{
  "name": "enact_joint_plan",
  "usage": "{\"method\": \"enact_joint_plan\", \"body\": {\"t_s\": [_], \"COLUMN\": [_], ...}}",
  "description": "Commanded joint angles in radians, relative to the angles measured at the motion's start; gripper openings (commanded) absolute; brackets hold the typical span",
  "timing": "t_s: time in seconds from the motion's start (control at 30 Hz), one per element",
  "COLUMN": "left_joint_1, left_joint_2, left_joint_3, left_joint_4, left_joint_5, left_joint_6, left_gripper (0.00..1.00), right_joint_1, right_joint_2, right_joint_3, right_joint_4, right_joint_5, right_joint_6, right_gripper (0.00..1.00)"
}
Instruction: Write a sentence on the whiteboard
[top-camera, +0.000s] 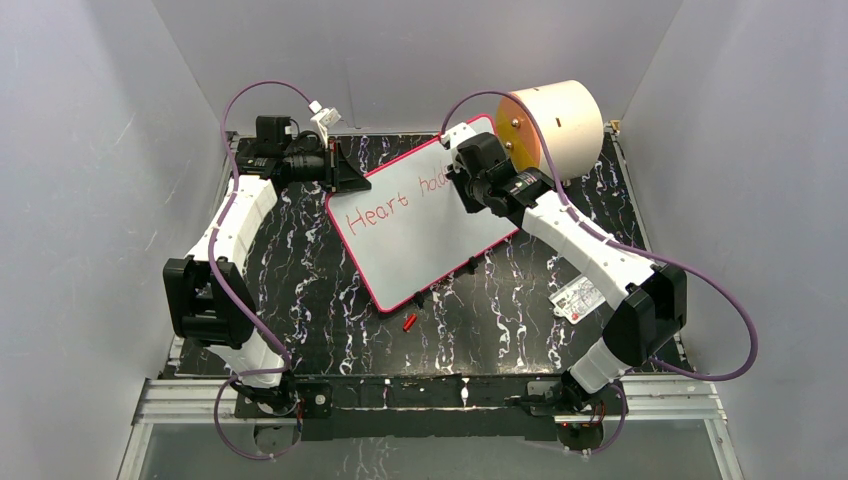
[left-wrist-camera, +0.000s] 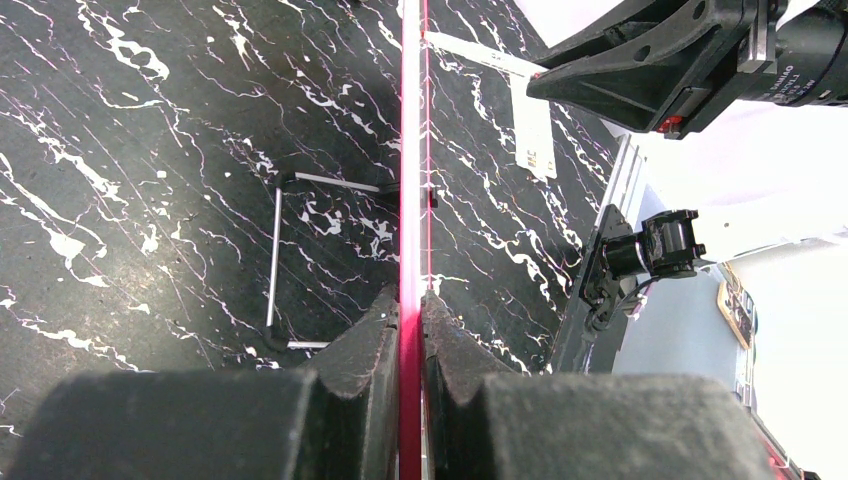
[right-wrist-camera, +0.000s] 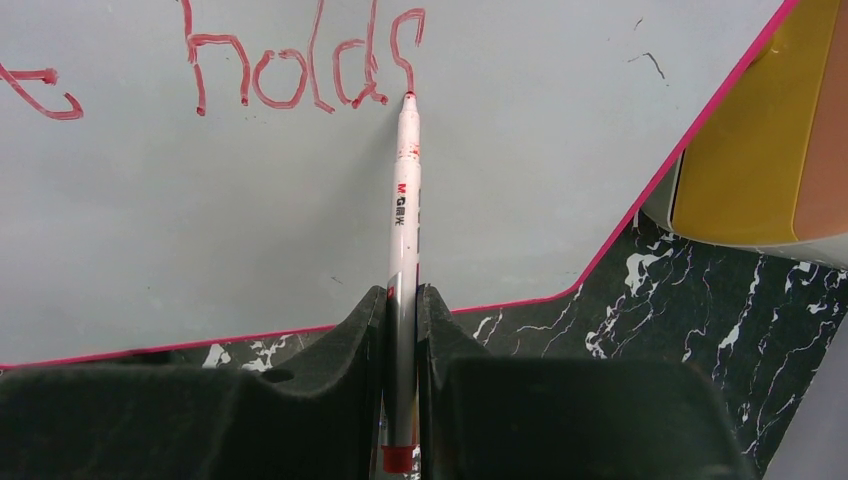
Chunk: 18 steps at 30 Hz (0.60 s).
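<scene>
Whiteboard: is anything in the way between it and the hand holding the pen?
No, nothing visible. The right gripper pinches the marker, and its red tip touches the whiteboard right at the end of the sentence. The cylinder sits off past the board's corner.

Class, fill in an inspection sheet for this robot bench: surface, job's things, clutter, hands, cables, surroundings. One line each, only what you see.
Surface: black marbled table.
Job's things: whiteboard with red lettering reading "Heart holds"; marker tip at the last letter.
Clutter: cream cylinder behind the board; small red bit; label.
Hands: left hand shut on the whiteboard's rim; right hand shut on the marker.
Cables: purple cables looping off both arms.
Surroundings: grey walls.
</scene>
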Motion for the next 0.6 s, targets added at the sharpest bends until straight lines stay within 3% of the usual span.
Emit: {"method": "enact_joint_plan", "body": {"t_s": [0.0,0.57], "left_joint_1": [-0.012,-0.010], "left_joint_2": [-0.016,-0.033], "left_joint_3": [-0.013,0.000], "left_joint_4": [-0.088,-0.096], "left_joint_5": [0.010,-0.060], "left_joint_6": [0.021,0.022], "left_gripper": [0.00,0.00], "right_joint_1": [-0.002,-0.003], "right_joint_2": [-0.023,-0.128], "right_joint_3": [-0.007,-0.042], "right_joint_4": [0.009,0.059], "right_joint_5": [-0.050,-0.009], "right_joint_6": [0.009,0.018], "right_gripper": [0.00,0.00]}}
